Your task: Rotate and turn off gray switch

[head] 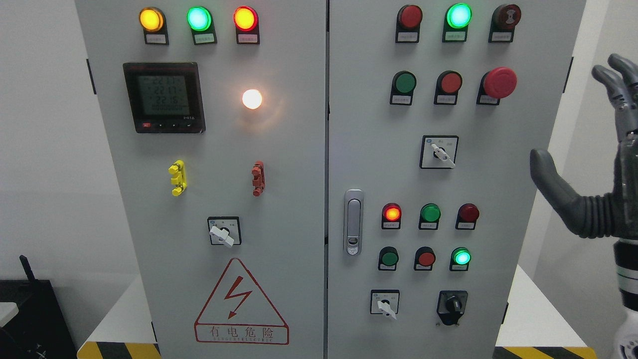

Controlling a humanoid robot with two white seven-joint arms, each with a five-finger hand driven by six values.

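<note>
Your right hand (pixel 605 164) is hanging at the right edge of the head view, fingers spread and holding nothing, well apart from the cabinet (pixel 299 149) face. Gray switches are sitting at several spots: one upper right (pixel 439 152), one lower right (pixel 385 303), one on the left door (pixel 223 232), and you cannot tell which is meant. You are reading "有电危险" in the red warning triangle (pixel 241 304), while the meter (pixel 164 96) is showing digits too blurred to read.
</note>
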